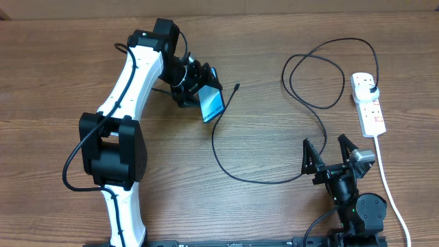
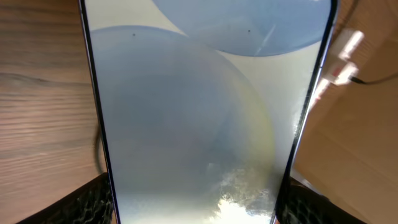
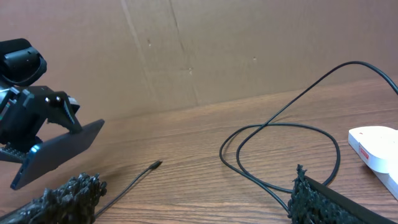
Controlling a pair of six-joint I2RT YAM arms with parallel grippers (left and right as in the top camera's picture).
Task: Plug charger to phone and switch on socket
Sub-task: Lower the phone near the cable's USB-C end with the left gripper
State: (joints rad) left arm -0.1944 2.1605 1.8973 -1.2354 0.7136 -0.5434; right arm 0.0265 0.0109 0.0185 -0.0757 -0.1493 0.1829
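Wood-grain table ran across the whole overhead view, and a plain cardboard wall stood behind it in the right wrist view. The left gripper was over the upper middle of the table with its jaws clamped on the phone, one on each long edge. From the right wrist camera the phone was clear of the wood and tilted, its free end lower than the gripped end. From the left wrist camera its pale, glowing screen filled almost the whole picture, with the black textured fingers showing only at the bottom corners. The charger, a thin black cable, lay loose on the table. Its small connector tip rested just beside the phone's right edge but apart from it, not plugged in. From there the cable curved down and right, looped near the top right, and ended in a black plug seated in the socket. That was a white power strip lying near the right edge, with red switch markings; whether a switch was on could not be told. Its white cord trailed down toward the front edge. The right gripper was held well above the table at the near right, just left of the white cord, its jaws spread wide with nothing between them. Its black fingers framed the cable loop lying ahead of them.
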